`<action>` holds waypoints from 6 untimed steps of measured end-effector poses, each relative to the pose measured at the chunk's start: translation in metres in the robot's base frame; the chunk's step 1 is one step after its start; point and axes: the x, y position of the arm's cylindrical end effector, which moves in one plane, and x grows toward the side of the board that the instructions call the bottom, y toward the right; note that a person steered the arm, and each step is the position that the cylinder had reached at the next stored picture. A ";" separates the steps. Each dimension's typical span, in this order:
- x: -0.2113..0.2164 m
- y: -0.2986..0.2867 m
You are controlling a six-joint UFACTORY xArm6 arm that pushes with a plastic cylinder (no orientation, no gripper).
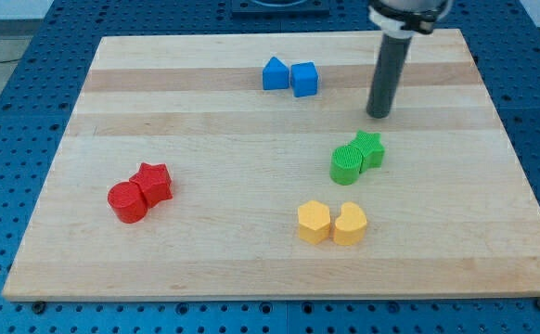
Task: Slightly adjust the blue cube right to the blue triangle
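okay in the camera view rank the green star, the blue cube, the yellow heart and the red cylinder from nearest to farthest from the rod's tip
From my tip:
1. Green star, just below it.
2. Blue cube, up-left.
3. Yellow heart, toward the view's bottom.
4. Red cylinder, far left.

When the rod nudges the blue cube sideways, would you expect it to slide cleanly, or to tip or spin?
The blue cube sits flat on the smooth wooden board, so it should probably slide rather than tip. It looks small and rigid, likely light. Off-centre contact from my tip, now apart at the view's right, could spin it. The blue triangle beside it might get shoved too.
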 end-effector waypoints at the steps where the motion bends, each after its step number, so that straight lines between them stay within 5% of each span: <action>1: -0.007 -0.049; 4: -0.049 -0.088; 6: -0.015 -0.064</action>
